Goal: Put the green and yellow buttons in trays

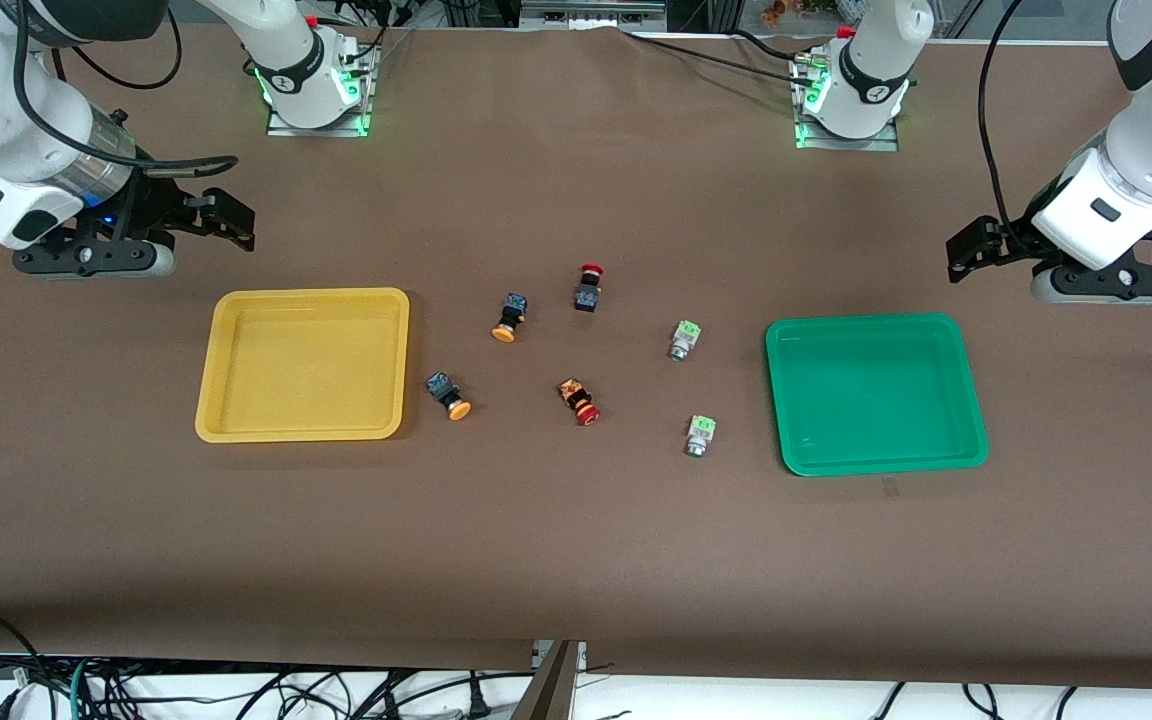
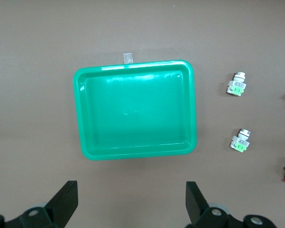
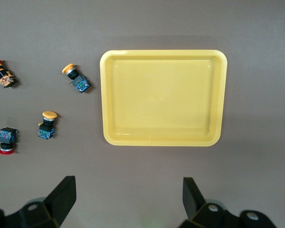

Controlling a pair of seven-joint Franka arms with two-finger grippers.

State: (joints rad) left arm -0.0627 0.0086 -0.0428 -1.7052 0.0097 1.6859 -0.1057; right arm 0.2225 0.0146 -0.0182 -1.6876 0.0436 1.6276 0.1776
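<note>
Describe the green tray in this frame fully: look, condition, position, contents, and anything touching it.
The green tray is a shallow rectangular tray of glossy plastic, by its look, with rounded corners and a raised rim. It lies flat on the brown table cover toward the left arm's end and holds nothing. A small strip of clear tape sits at one long edge. The two pale green buttons lie beside it on the cover, apart from it. The left gripper hangs open above the cover near the tray, not touching it.
</note>
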